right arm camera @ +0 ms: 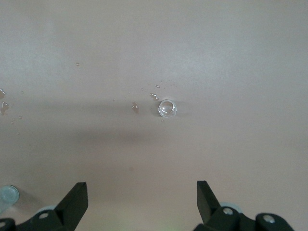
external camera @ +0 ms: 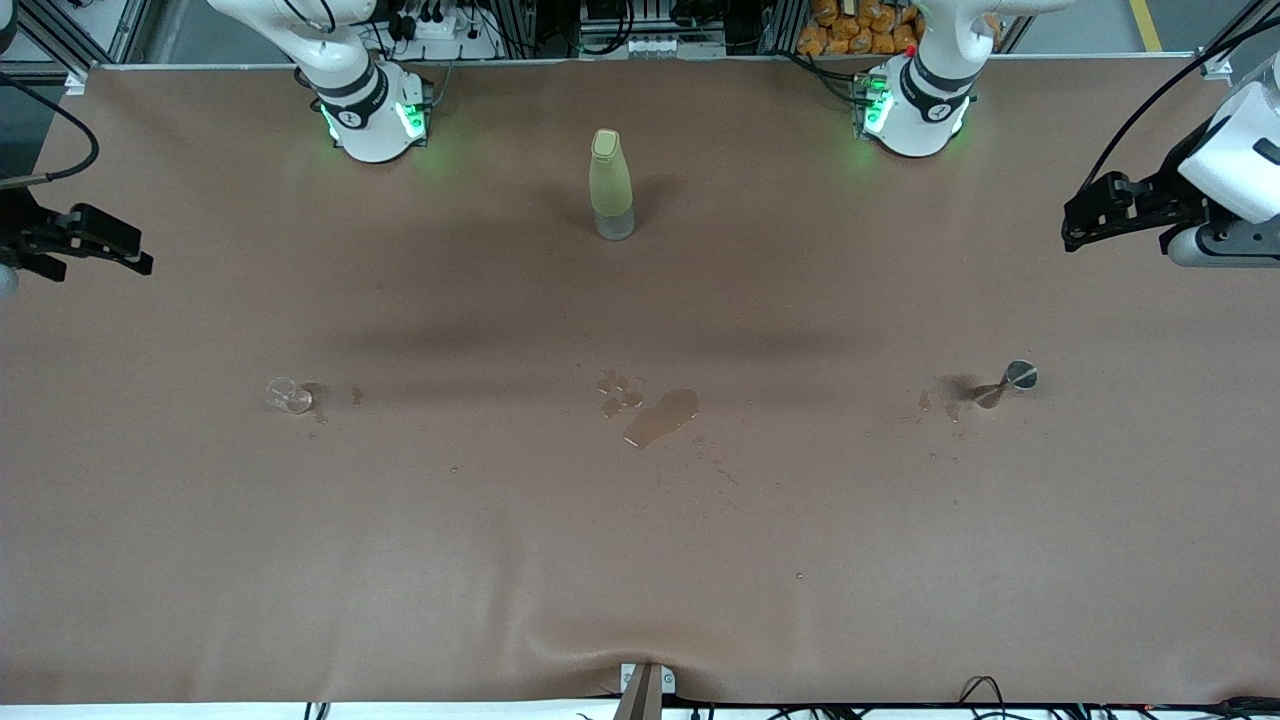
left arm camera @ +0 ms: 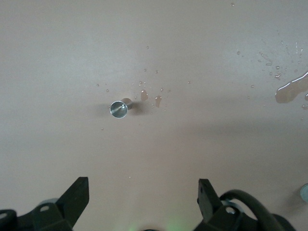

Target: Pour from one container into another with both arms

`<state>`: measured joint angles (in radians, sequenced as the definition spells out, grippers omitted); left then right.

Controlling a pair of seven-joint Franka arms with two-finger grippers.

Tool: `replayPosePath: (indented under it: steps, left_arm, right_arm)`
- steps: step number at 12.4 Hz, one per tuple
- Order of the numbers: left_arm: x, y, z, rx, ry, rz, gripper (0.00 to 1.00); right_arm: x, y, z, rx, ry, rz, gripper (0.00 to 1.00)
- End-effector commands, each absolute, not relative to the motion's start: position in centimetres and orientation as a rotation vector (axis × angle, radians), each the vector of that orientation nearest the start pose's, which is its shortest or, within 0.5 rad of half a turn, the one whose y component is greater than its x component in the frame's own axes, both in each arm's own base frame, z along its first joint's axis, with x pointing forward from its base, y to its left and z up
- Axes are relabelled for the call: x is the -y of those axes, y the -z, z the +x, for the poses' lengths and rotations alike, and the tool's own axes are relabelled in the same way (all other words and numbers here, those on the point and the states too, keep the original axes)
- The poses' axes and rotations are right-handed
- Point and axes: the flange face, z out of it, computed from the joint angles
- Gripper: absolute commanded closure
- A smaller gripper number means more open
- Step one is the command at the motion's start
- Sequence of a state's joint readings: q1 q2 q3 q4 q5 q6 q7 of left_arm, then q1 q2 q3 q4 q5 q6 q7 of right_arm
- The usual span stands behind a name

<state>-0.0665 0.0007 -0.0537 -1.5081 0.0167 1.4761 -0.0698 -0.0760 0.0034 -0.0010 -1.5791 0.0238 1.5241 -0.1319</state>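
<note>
The tiny clear glass cup [external camera: 290, 396] stands on the brown table toward the right arm's end; in the right wrist view the glass cup [right arm camera: 167, 108] shows from above, small wet spots beside it. The grey metal cone cup [external camera: 1008, 381] stands toward the left arm's end, and the left wrist view looks down into the metal cup [left arm camera: 118, 109]. My right gripper [external camera: 135, 258] hovers over its end of the table, open and empty [right arm camera: 142, 192]. Over the other end my left gripper [external camera: 1078, 225] hangs open and empty too [left arm camera: 143, 192]. Both are well away from the cups.
A tall pale yellow-green bottle [external camera: 611, 185] stands mid-table, nearer the robots' bases. A puddle [external camera: 662, 417] and scattered drops lie on the table between the two cups. The puddle's edge [left arm camera: 291, 90] shows in the left wrist view.
</note>
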Motion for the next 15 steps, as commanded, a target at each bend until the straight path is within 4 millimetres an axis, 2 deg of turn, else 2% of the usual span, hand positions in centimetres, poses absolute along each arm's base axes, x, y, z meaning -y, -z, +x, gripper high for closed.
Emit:
replayPosePath:
  steps: [1, 6, 8, 10, 12, 13, 15]
  left_arm:
    - [6.2, -64.9, 53.7, -0.063, -0.058, -3.138, 0.0]
    - [6.3, -64.9, 53.9, -0.073, -0.058, -3.14, 0.0]
    - [6.5, -64.7, 53.9, -0.075, -0.063, -3.139, 0.0]
    - [6.3, -64.6, 54.0, -0.072, -0.065, -3.138, 0.0]
    - [6.0, -64.1, 54.3, -0.038, -0.078, -3.131, 0.0]
    - [6.0, -63.4, 54.8, -0.038, -0.09, -3.128, 0.0]
    - [5.7, -63.5, 54.9, -0.029, -0.081, -3.135, 0.0]
  right_arm:
    - [3.9, -62.0, 54.2, 0.067, -0.075, -3.127, 0.0]
    - [4.2, -62.0, 54.2, 0.051, -0.075, -3.128, 0.0]
    - [4.0, -62.0, 54.2, -0.012, -0.073, -3.129, 0.0]
    - [3.9, -62.1, 54.2, -0.024, -0.073, -3.13, 0.0]
    - [4.0, -62.1, 54.2, -0.107, -0.074, -3.128, 0.0]
    - [4.0, -62.1, 54.2, -0.11, -0.076, -3.126, 0.0]
    - [4.1, -62.3, 54.4, -0.115, -0.069, -3.126, 0.0]
